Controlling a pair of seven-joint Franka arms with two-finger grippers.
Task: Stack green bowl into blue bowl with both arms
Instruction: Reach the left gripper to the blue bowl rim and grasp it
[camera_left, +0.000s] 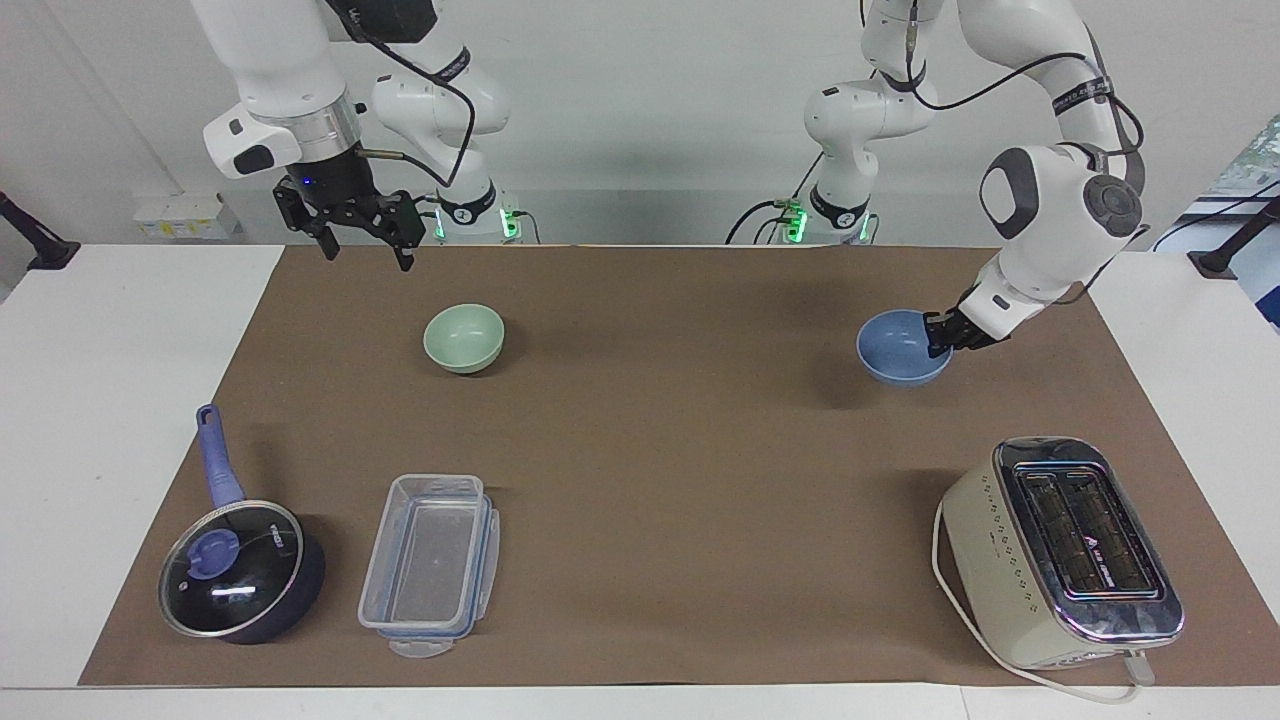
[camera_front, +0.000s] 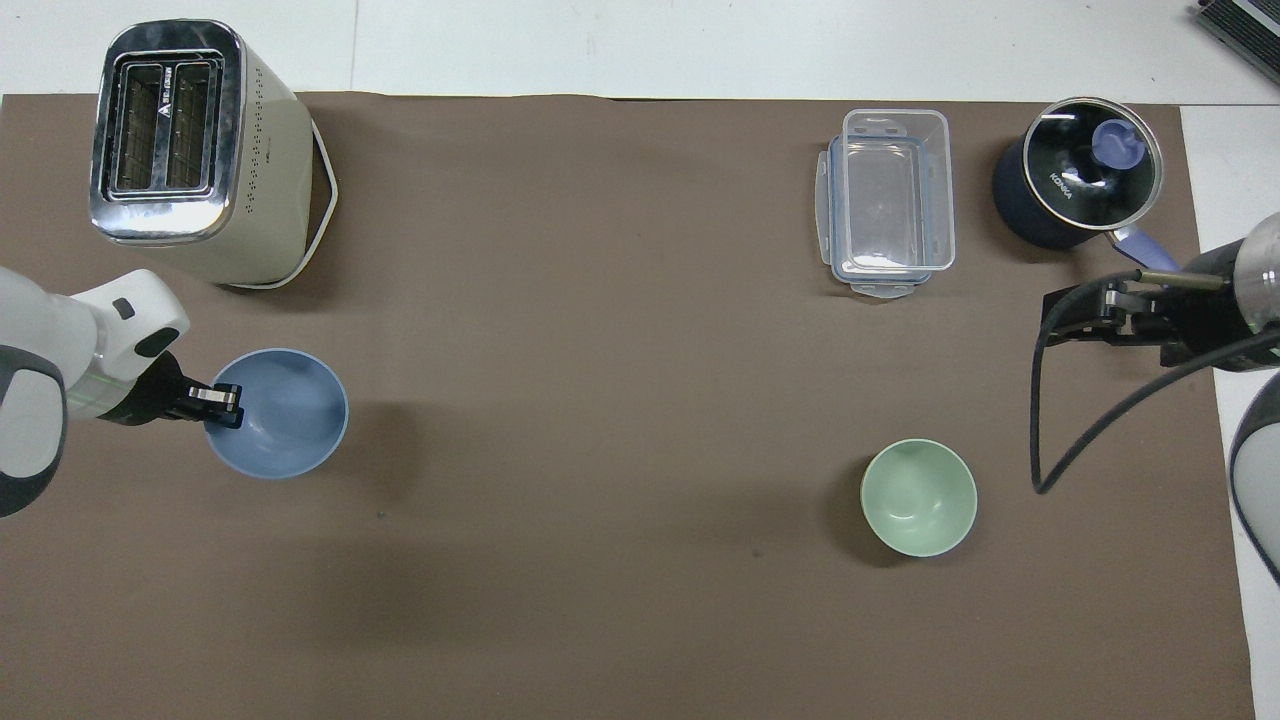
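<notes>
The blue bowl (camera_left: 898, 352) (camera_front: 290, 420) hangs a little above the brown mat at the left arm's end of the table, and its shadow lies apart from it. My left gripper (camera_left: 938, 340) (camera_front: 224, 406) is shut on its rim, one finger inside the bowl. The green bowl (camera_left: 463, 338) (camera_front: 918, 497) sits upright on the mat toward the right arm's end. My right gripper (camera_left: 366, 255) (camera_front: 1052, 318) waits open and empty, raised in the air well apart from the green bowl.
A cream toaster (camera_left: 1060, 550) (camera_front: 190, 150) stands farther from the robots than the blue bowl. A clear lidless container (camera_left: 430, 560) (camera_front: 888, 200) and a dark blue lidded saucepan (camera_left: 235, 570) (camera_front: 1075, 185) stand farther out than the green bowl.
</notes>
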